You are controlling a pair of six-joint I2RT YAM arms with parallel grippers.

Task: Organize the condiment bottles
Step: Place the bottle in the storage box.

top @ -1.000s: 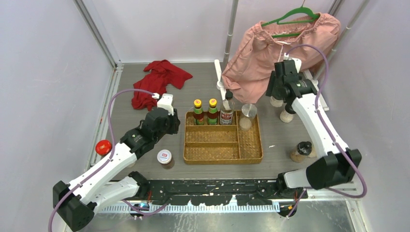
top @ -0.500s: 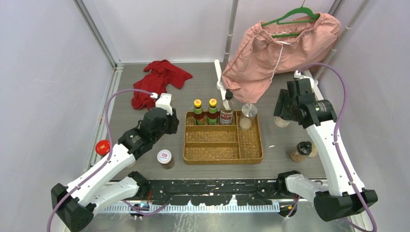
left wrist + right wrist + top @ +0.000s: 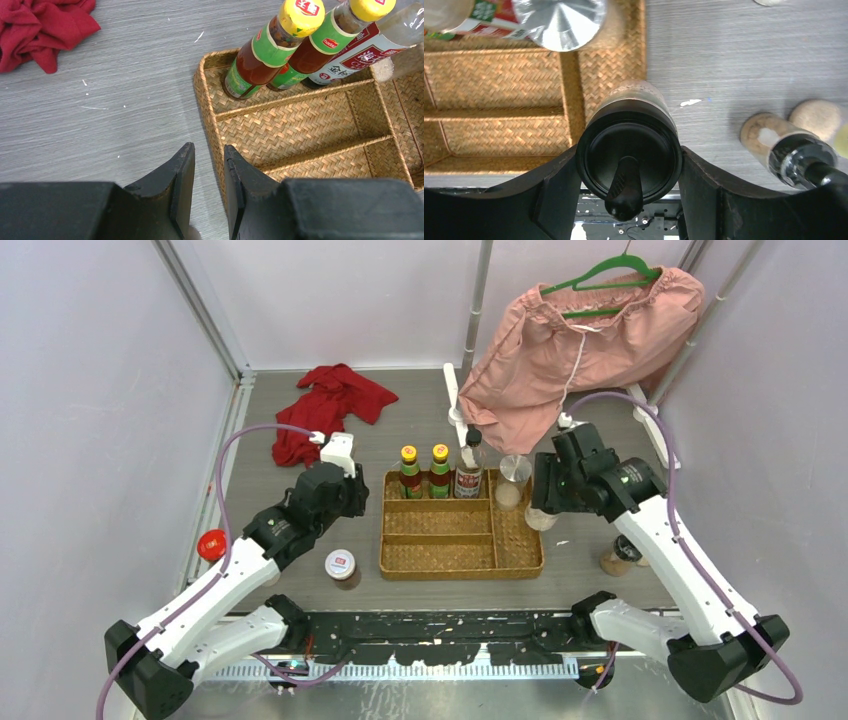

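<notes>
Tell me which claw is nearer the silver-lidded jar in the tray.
Right. The right claw, shut on a black-lidded shaker, hangs at the right edge of the tray, close by the silver-lidded jar. The left claw sits beyond the tray's left edge.

From above, the right claw [image 3: 543, 503] hides most of the black-lidded shaker [image 3: 629, 145] it grips.

My left arm [image 3: 215, 590] and right arm [image 3: 690, 560]: white link shells, black joint housings, purple cable [image 3: 226, 480] looped along each. Left gripper [image 3: 208, 150]: black wedge-shaped fingers [image 3: 181, 180].
</notes>
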